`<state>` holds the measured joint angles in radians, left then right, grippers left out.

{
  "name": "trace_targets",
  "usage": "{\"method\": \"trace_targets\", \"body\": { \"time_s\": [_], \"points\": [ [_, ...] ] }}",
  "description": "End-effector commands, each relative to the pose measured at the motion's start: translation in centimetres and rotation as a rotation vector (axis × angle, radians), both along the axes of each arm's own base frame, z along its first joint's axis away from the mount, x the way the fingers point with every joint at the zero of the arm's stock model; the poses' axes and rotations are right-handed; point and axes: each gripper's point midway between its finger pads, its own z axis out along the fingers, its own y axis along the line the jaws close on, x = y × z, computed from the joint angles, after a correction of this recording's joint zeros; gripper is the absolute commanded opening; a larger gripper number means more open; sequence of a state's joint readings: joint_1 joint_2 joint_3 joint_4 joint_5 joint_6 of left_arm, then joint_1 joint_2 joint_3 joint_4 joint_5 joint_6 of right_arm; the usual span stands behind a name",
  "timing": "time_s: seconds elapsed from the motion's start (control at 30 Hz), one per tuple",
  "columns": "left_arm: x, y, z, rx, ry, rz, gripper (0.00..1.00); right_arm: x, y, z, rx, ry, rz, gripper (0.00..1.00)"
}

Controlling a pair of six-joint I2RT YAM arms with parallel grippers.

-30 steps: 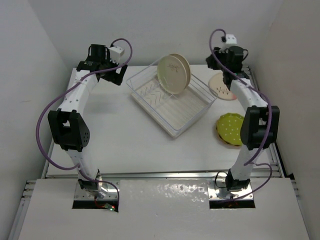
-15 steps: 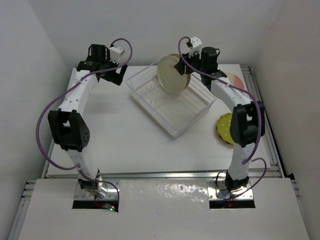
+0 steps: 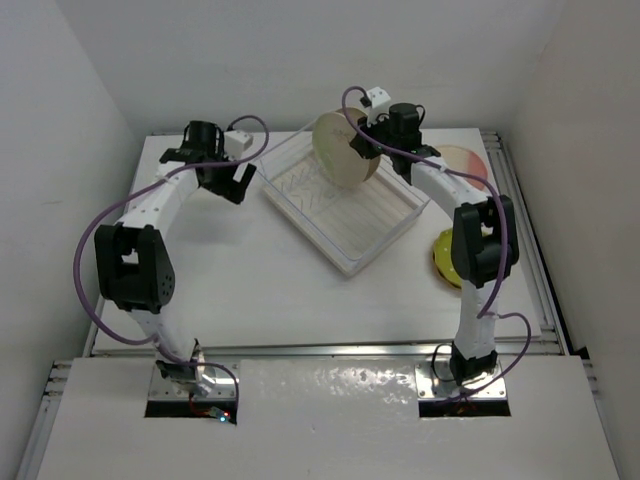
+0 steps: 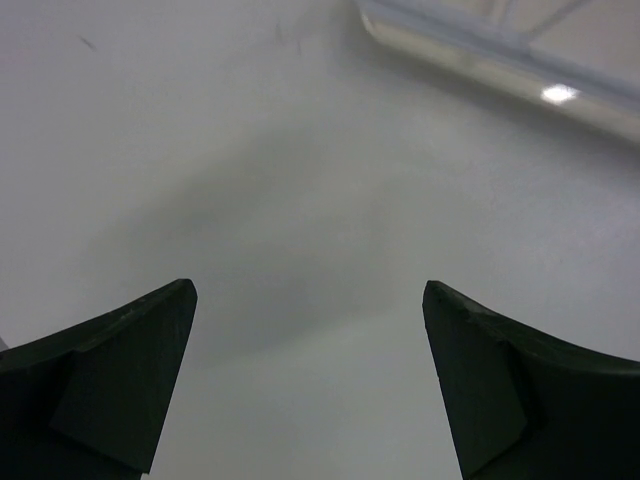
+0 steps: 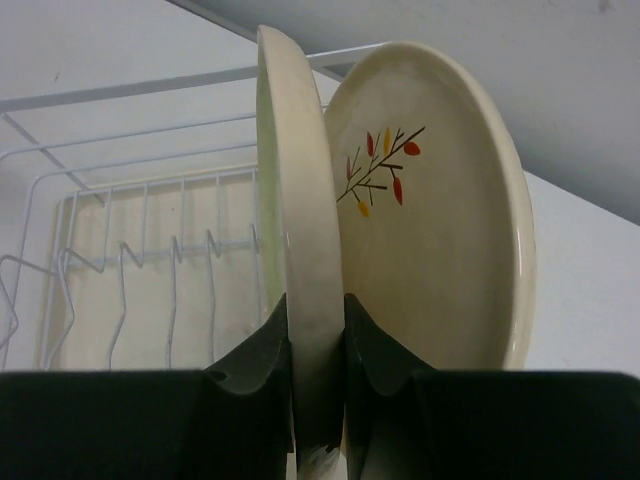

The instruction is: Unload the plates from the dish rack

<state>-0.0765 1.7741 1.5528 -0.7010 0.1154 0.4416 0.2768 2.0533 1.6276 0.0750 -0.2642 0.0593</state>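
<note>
Presently, the third unloading is in hand. Two cream plates stand on edge in the far part of the dish rack (image 3: 335,205). The nearer plate (image 5: 295,200) is pinched at its upper rim by the right gripper (image 5: 317,318), whose fingers are set narrowly, one on each face. Just behind it, the sprig-painted plate (image 5: 440,220) is seen leaning close; whether the two rims touch cannot be told.

Two plates are judged already unloaded. A pale pink plate (image 3: 468,158) lies flat on the tabletop (image 3: 250,260) right of the rack, and a yellow-green plate (image 3: 445,262) lies nearer the bases, partly hidden by the right arm.

The left gripper (image 4: 310,300) is held low over bare tabletop beside the rack's left corner, its fingers spread wide and holding nothing.

A straight upward lift is called for next, so that the pinched plate is drawn clear of the wire dividers without its neighbour being dragged or tipped. After that, a carry to the right and a flat placement are needed.
</note>
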Motion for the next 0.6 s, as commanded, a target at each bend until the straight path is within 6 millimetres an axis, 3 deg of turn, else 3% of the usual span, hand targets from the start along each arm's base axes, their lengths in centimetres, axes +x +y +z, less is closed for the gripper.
{"method": "trace_targets", "body": {
  "time_s": [0.0, 0.07, 0.1, 0.13, 0.17, 0.2, 0.27, 0.3, 0.33, 0.37, 0.4, 0.57],
  "points": [
    [-2.5, 0.3, 1.0, 0.013, -0.052, -0.069, 0.94, 0.6, 0.9, 5.1, 0.008, -0.142, 0.005, 0.00],
    [-3.7, 0.5, 1.0, 0.026, -0.087, -0.084, 0.94, 0.7, 0.7, 7.4, 0.012, -0.198, -0.007, 0.00],
    [-5.6, 0.8, -1.4, 0.048, -0.038, -0.097, 0.94, 0.8, 0.6, 8.4, 0.017, -0.219, -0.012, 0.00],
    [-5.9, 1.0, -0.9, 0.057, -0.085, -0.096, 0.94, 0.8, 0.5, 10.3, 0.035, -0.260, -0.025, 0.00],
    [-7.5, 1.2, -3.0, 0.065, -0.047, -0.099, 0.94, 0.8, 0.4, 11.4, 0.046, -0.287, -0.031, 0.00],
    [-7.4, 1.3, -2.0, 0.067, -0.109, -0.096, 0.94, 0.9, 0.4, 13.0, 0.069, -0.333, -0.038, 0.00],
    [-8.7, 1.2, -3.3, 0.047, -0.111, -0.081, 0.94, 0.6, 0.1, 16.0, 0.123, -0.388, -0.069, 0.00],
    [-8.8, 1.0, -2.8, 0.024, -0.157, -0.057, 0.94, 0.4, -0.3, 18.5, 0.174, -0.438, -0.096, 0.00],
    [-8.4, 1.0, -1.9, 0.022, -0.198, -0.056, 0.94, 0.4, -0.4, 19.2, 0.192, -0.454, -0.106, 0.00],
    [-8.6, 0.9, -2.1, -0.001, -0.203, -0.024, 0.94, 0.1, -0.4, 20.7, 0.215, -0.482, -0.108, 0.00],
    [-8.2, 0.8, -1.1, -0.019, -0.252, -0.008, 0.95, -0.1, -0.6, 22.5, 0.241, -0.527, -0.111, 0.00],
    [-8.2, 0.9, -0.1, -0.071, -0.320, 0.069, 0.95, -0.9, -1.9, 27.8, 0.436, -0.570, -0.150, 0.00]
  ]
}}
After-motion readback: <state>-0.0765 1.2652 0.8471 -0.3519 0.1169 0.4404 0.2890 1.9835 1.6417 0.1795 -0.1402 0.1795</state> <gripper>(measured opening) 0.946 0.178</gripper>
